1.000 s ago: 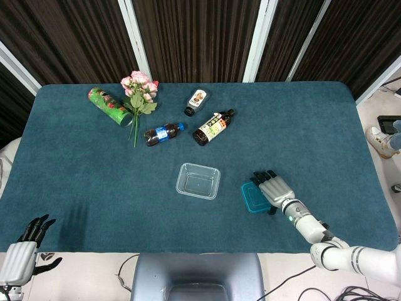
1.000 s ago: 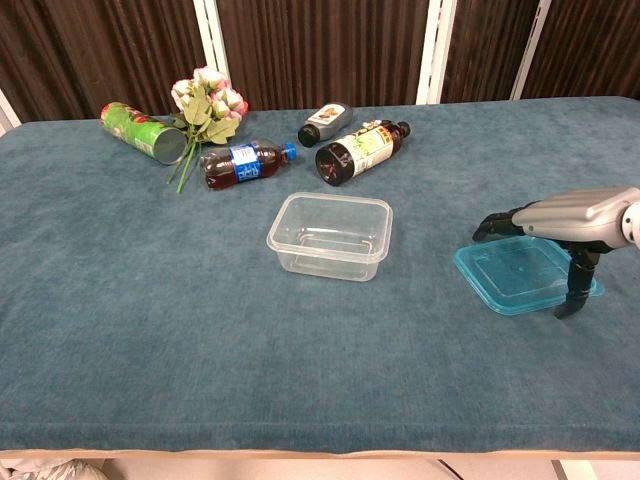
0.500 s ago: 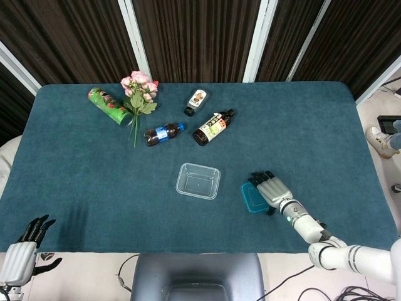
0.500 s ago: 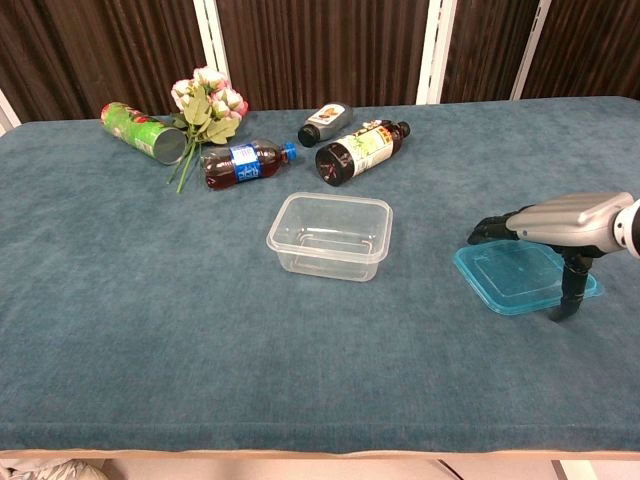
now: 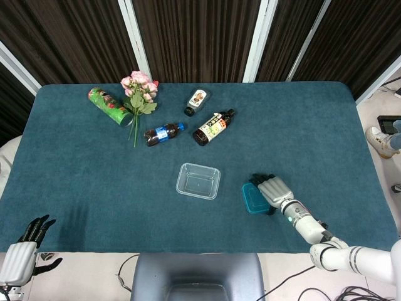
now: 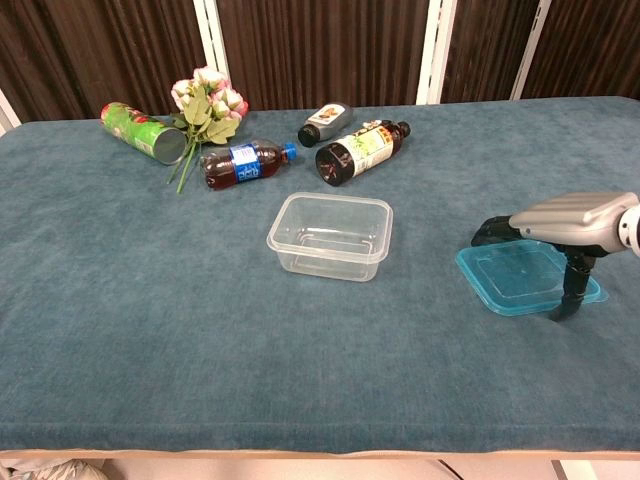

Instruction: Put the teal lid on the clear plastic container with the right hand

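Chest view shows the right hand (image 6: 572, 222) partly open, closing on the lid's edge, its fingers (image 6: 497, 230) above the teal lid (image 6: 520, 276) and thumb down beside it. The clear container (image 6: 331, 235) sits well beyond the fingertips. The left hand (image 5: 25, 251) hangs off-table, fingers apart.

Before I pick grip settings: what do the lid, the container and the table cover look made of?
The teal lid looks like thin, glossy, translucent plastic with a raised rim. The clear container seems thin transparent plastic; the cloth shows through it. The table cover looks like matte, napped fabric, perhaps felt or velvet.
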Action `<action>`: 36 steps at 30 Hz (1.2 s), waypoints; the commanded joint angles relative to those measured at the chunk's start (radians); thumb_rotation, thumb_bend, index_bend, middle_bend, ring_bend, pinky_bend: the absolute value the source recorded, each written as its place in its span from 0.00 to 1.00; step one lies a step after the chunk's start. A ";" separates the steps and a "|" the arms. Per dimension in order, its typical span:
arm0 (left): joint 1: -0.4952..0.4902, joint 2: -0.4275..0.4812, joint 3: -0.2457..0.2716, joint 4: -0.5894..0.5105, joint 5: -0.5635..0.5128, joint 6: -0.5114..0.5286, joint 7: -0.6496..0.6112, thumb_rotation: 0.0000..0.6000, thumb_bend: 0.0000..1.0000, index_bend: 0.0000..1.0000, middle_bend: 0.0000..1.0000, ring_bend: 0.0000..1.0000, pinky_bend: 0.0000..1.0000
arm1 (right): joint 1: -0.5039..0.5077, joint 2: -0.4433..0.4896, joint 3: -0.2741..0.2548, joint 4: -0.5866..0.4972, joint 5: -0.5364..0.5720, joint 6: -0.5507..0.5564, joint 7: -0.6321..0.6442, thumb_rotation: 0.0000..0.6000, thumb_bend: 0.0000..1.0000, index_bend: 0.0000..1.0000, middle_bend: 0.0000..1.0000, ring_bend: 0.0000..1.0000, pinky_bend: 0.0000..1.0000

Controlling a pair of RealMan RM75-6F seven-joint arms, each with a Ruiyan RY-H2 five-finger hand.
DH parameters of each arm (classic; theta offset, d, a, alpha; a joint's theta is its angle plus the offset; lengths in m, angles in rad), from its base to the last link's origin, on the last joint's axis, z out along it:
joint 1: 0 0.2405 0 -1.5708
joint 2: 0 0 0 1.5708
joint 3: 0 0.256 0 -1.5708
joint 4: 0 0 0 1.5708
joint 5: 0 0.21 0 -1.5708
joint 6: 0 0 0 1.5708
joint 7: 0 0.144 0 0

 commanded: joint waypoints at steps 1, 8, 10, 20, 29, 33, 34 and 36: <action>0.000 0.000 0.000 0.000 0.000 0.000 0.000 1.00 0.49 0.17 0.07 0.06 0.34 | 0.000 0.000 0.000 0.000 -0.001 0.001 0.002 1.00 0.12 0.35 0.36 0.46 0.51; 0.000 0.001 0.000 -0.001 -0.001 -0.001 0.000 1.00 0.49 0.17 0.07 0.07 0.34 | -0.017 0.006 0.005 -0.006 -0.041 0.034 0.032 1.00 0.19 0.60 0.54 0.63 0.63; 0.000 0.001 0.000 -0.001 -0.001 -0.001 -0.001 1.00 0.49 0.17 0.07 0.07 0.34 | -0.027 0.011 0.006 -0.011 -0.063 0.049 0.051 1.00 0.21 0.63 0.56 0.65 0.64; -0.001 -0.001 -0.001 -0.001 -0.004 -0.006 0.004 1.00 0.49 0.17 0.07 0.06 0.34 | -0.114 0.073 0.026 -0.105 -0.220 0.239 0.147 1.00 0.24 0.66 0.58 0.67 0.66; -0.001 -0.002 0.001 -0.005 -0.004 -0.008 0.011 1.00 0.49 0.17 0.07 0.06 0.34 | -0.160 0.028 0.114 -0.224 -0.202 0.414 0.081 1.00 0.24 0.67 0.58 0.67 0.66; 0.000 -0.002 0.001 -0.001 -0.007 -0.011 0.004 1.00 0.49 0.17 0.07 0.06 0.34 | -0.156 -0.043 0.160 -0.291 -0.121 0.460 -0.017 1.00 0.24 0.66 0.58 0.67 0.66; 0.000 -0.002 0.001 0.000 -0.007 -0.012 0.002 1.00 0.49 0.17 0.07 0.06 0.34 | -0.154 -0.058 0.171 -0.310 -0.097 0.464 -0.031 1.00 0.24 0.66 0.58 0.67 0.67; 0.000 -0.002 0.002 0.003 -0.007 -0.011 -0.003 1.00 0.49 0.17 0.07 0.06 0.34 | -0.146 -0.089 0.194 -0.348 -0.046 0.471 -0.058 1.00 0.24 0.66 0.58 0.67 0.67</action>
